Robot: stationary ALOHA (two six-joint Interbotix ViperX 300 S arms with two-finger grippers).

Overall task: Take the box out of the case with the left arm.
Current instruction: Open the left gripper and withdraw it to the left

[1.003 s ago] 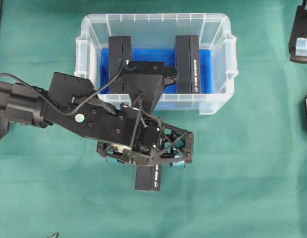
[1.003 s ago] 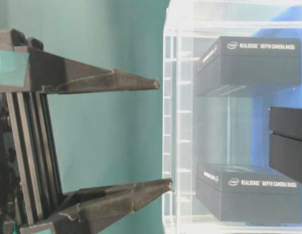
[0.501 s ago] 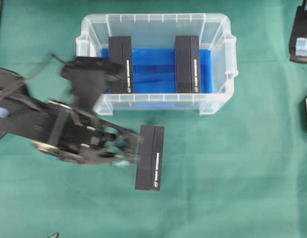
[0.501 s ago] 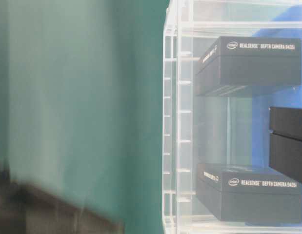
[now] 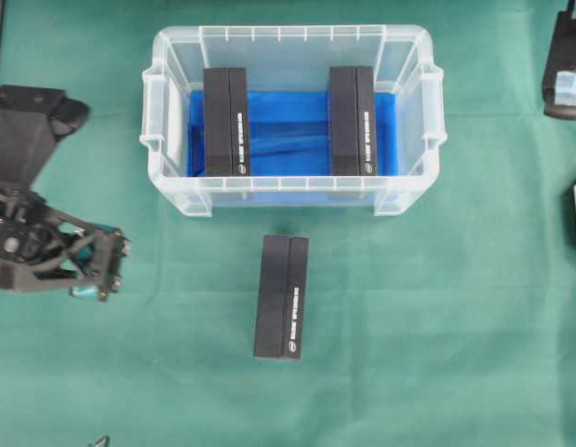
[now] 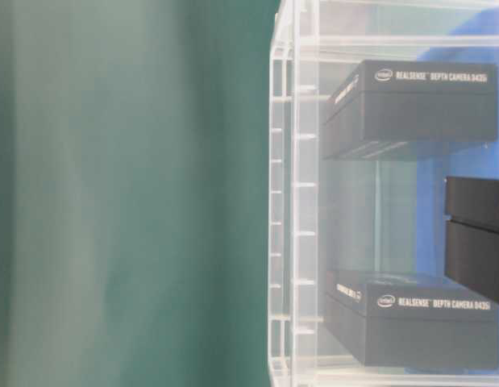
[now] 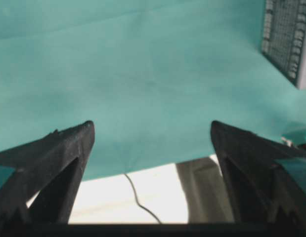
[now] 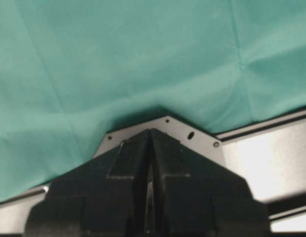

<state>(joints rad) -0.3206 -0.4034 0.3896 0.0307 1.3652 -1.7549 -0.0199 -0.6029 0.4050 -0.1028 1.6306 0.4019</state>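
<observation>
On the green-covered worktop, nearest the front edge in the overhead view, one black box lies flat on the cloth, out of the case and just in front of its near wall without touching it. Its long side runs front to back, with a line of white lettering along its top.

Off to the left, well apart from that box, the left arm sits at the edge of the view. Its left gripper holds nothing, and in the left wrist view its two black fingers stand wide apart with green cloth and, beyond its edge, a white surface and a dark strip between them; a teal pad shows on the right finger.

Behind the loose box stands the case, a clear plastic bin with a ribbed rim, side handles and a blue lining. Two more black boxes rest inside it on the blue floor, one toward the left and one toward the right, apart from each other, each lying parallel to the box outside. The table-level view shows them through the clear wall, their labels printed in white.

In the right wrist view the right gripper has its fingers pressed together, nothing between them, over the cloth and a grey metal plate.
</observation>
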